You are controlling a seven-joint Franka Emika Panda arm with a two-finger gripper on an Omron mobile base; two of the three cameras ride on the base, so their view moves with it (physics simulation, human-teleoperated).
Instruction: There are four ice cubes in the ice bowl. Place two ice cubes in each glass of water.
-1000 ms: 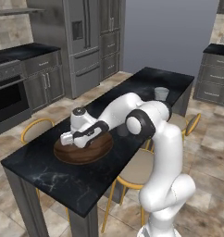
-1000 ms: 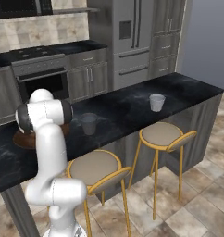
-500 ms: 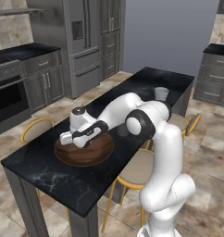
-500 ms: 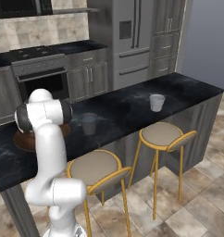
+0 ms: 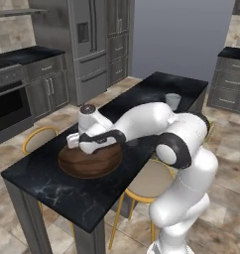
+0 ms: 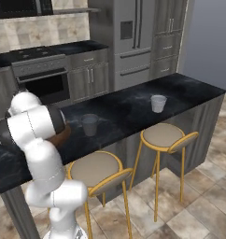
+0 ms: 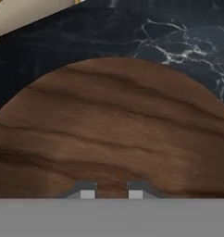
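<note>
The ice bowl [image 5: 92,163], wide and of dark wood, sits near the front end of the black island. My gripper [image 5: 81,148] hangs low over its left part. In the hand view the bowl's wood [image 7: 114,125] lies close under the gripper [image 7: 111,194], whose two tips stand apart, open. The ice cubes are hidden; I cannot tell whether one sits between the tips. One glass of water [image 6: 89,124] stands just right of the bowl [image 6: 61,137], the other glass [image 6: 158,103] stands further along the counter, also seen as the far glass [image 5: 173,100].
The black marble counter [image 5: 47,183] ends close in front of the bowl. Two yellow-legged stools [image 6: 94,170] [image 6: 164,135] stand along the near side, another stool [image 5: 38,139] on the far side. Oven and fridge line the back wall.
The jaws are open over the bowl. The arm has moved; the glasses have stayed where they were.
</note>
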